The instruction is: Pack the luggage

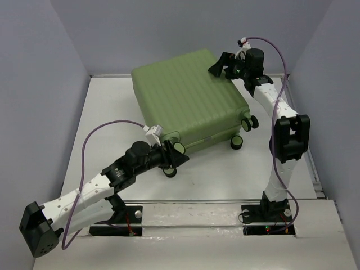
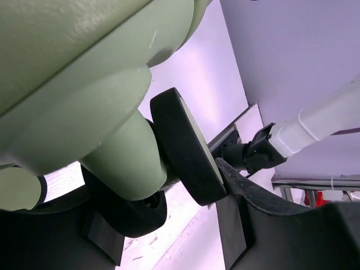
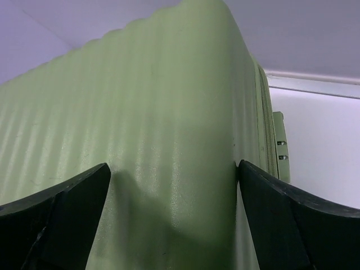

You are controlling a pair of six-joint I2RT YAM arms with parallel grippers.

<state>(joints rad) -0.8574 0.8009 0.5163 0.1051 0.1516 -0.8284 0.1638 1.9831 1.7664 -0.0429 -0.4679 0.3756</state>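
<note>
Luggage point(image 1: 188, 98) edge sits inside the wide-open right end effector point(image 3: 174, 169).

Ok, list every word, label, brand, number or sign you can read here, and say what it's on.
No text can be read in any view.
Suitcase: plain ribbed shell, no print or logo showing.
Zipper: the small fittings beside it are too small to show any marking.
Wheel: no lettering visible.

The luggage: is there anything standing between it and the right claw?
Nothing visible does. The right claw is at the luggage, open, with one finger on each side of a corner of the shell.
</note>
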